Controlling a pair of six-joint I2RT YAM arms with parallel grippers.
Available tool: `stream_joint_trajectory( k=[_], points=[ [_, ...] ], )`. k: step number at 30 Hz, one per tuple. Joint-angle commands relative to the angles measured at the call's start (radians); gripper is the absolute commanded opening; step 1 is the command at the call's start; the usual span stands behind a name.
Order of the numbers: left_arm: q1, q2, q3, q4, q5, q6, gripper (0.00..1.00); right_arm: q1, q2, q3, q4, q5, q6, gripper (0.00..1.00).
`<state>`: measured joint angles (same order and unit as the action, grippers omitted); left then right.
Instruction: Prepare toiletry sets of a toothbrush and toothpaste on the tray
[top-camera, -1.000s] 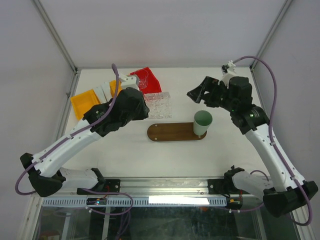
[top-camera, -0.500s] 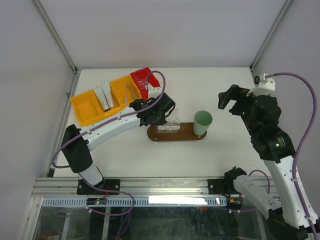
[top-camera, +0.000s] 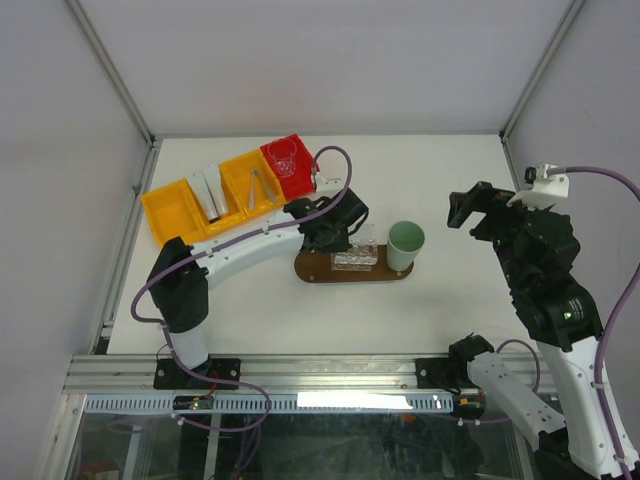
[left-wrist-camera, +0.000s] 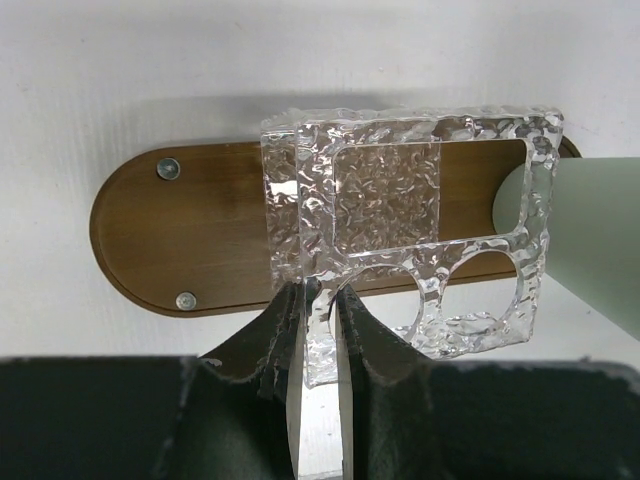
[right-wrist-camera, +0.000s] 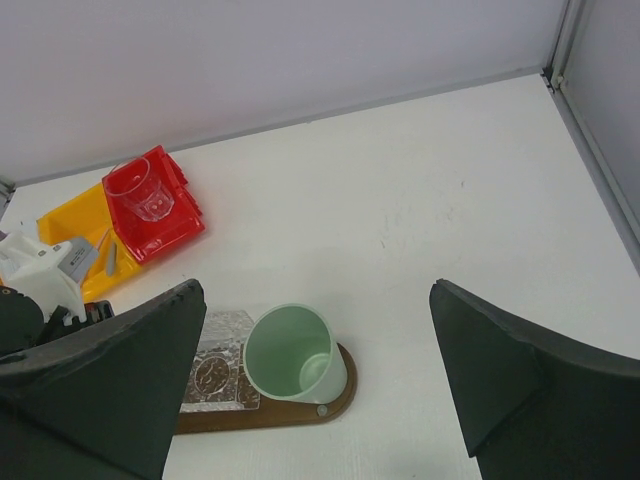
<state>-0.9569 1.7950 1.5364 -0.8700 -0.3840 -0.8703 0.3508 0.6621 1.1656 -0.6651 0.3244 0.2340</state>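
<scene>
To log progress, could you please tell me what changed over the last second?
The left gripper, still pinching the clear holder, carried it from beside the bins to over the tray, beside the cup. The right gripper drew back rightward. The tray and cup stayed.

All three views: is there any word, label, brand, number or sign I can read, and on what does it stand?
None can be read.
The dark brown oval wooden tray, the clear textured glass holder, the mint-green plastic cup and the red plastic bin show no lettering.
The pale tubes in the yellow plastic bin are too small to show any print.
</scene>
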Motion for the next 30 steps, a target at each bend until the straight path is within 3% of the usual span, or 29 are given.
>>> stream_joint_trajectory(
  k=[1,6,16,30],
  points=[
    [-0.016,-0.039,0.003,0.096,0.049,-0.01,0.0,-0.004,-0.009,-0.005,0.03,-0.007,-0.017,0.99],
    [-0.016,-0.095,-0.083,0.171,0.085,0.024,0.0,-0.004,-0.009,-0.01,0.03,-0.023,-0.011,0.99],
    [-0.016,-0.085,-0.097,0.17,0.093,0.016,0.0,-0.004,-0.012,-0.017,0.037,-0.042,0.004,0.99],
    [-0.016,-0.13,-0.17,0.175,0.04,-0.084,0.0,-0.004,-0.018,-0.035,0.047,-0.062,0.013,0.99]
  ],
)
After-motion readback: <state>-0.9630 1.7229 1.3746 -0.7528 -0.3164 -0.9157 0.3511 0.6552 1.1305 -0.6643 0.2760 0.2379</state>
